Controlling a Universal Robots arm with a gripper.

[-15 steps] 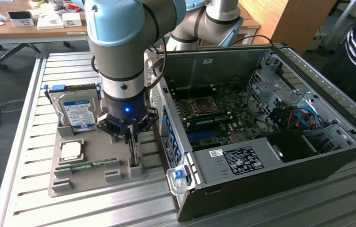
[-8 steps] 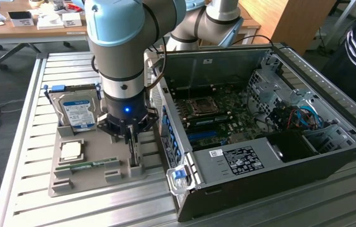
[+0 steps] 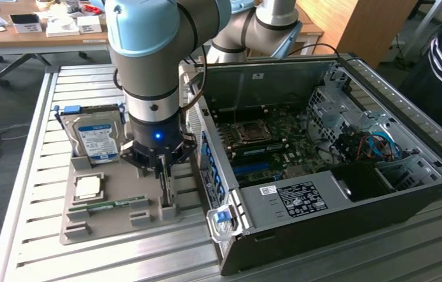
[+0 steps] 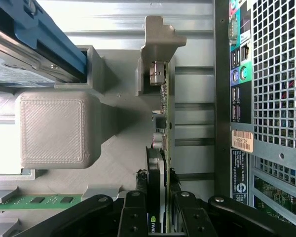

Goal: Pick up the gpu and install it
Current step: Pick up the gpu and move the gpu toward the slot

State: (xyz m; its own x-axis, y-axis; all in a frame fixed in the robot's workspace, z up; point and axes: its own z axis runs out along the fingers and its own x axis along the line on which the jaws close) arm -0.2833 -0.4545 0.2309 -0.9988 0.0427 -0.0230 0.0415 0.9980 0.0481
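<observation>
Pinching gpu (image 4: 163, 129) edge-up; gripper (image 4: 158, 183) at grey holder (image 4: 54, 129).

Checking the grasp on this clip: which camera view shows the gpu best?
The wrist view: the gpu stands on edge in its grey holder, gripped between the fingers. In the exterior view it is a thin dark sliver below the gripper.

Reaching straight down with arm (image 3: 152, 70).
Gripping upright gpu (image 4: 164, 123) edge between narrowed gripper (image 4: 159, 185) fingers (image 4: 135, 205).
</observation>
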